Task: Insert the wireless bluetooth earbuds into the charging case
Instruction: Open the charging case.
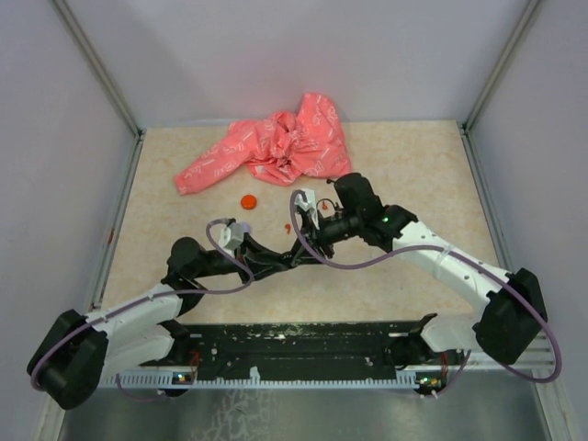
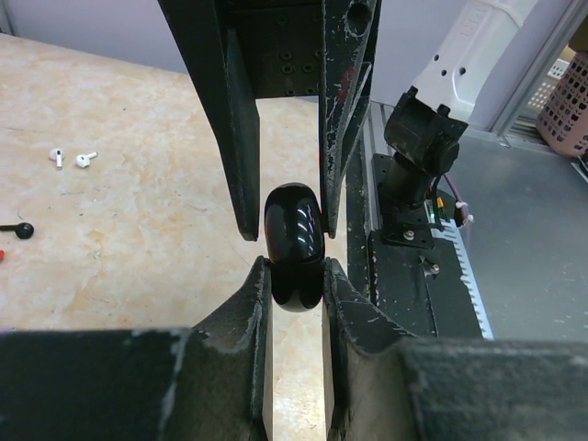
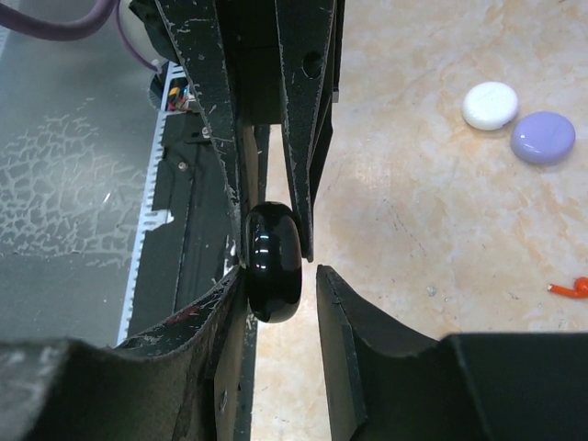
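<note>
A small round red-orange charging case (image 1: 248, 201) lies on the table in front of the pink cloth. One tiny red earbud (image 1: 287, 227) lies to its right and also shows in the right wrist view (image 3: 571, 289); I cannot make out the second. My two grippers meet mid-table on a glossy black rounded case (image 2: 294, 248). My left gripper (image 2: 294, 276) is shut on it. My right gripper (image 3: 278, 271) stands around the same black case (image 3: 273, 262): one finger touches it and the other stands a little off. Neither gripper is at the red pieces.
A crumpled pink printed cloth (image 1: 276, 147) lies at the back. A white disc (image 3: 490, 105) and a lavender disc (image 3: 543, 138) lie side by side. Two white earbuds (image 2: 72, 158) and a black earbud (image 2: 18, 230) lie on the table. The black base rail (image 1: 303, 344) runs along the near edge.
</note>
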Robot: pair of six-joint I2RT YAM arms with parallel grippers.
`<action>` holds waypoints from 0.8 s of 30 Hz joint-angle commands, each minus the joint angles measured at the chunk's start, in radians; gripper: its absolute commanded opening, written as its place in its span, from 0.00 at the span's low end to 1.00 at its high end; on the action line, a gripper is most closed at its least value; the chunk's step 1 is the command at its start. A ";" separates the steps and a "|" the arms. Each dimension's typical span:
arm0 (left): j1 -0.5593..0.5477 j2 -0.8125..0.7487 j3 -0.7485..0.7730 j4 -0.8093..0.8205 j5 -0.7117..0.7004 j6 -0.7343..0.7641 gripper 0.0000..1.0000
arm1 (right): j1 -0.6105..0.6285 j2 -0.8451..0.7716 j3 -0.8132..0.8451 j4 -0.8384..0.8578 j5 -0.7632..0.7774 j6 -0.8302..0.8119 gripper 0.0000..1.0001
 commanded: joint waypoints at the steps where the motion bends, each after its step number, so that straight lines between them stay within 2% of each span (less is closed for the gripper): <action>1: 0.000 -0.015 0.018 -0.001 0.067 0.025 0.00 | 0.010 -0.034 0.001 0.098 0.049 0.023 0.36; 9: 0.000 -0.042 0.015 -0.092 0.084 0.129 0.00 | 0.007 -0.062 -0.004 0.132 0.135 0.073 0.36; 18: 0.000 -0.068 0.003 -0.169 0.068 0.264 0.00 | 0.002 -0.048 0.001 0.137 0.128 0.098 0.37; 20: 0.000 -0.069 -0.004 -0.178 0.014 0.288 0.00 | 0.002 -0.048 0.003 0.136 0.129 0.101 0.37; 24: 0.000 -0.075 -0.027 -0.198 -0.220 0.298 0.00 | -0.010 -0.057 0.000 0.133 0.179 0.112 0.40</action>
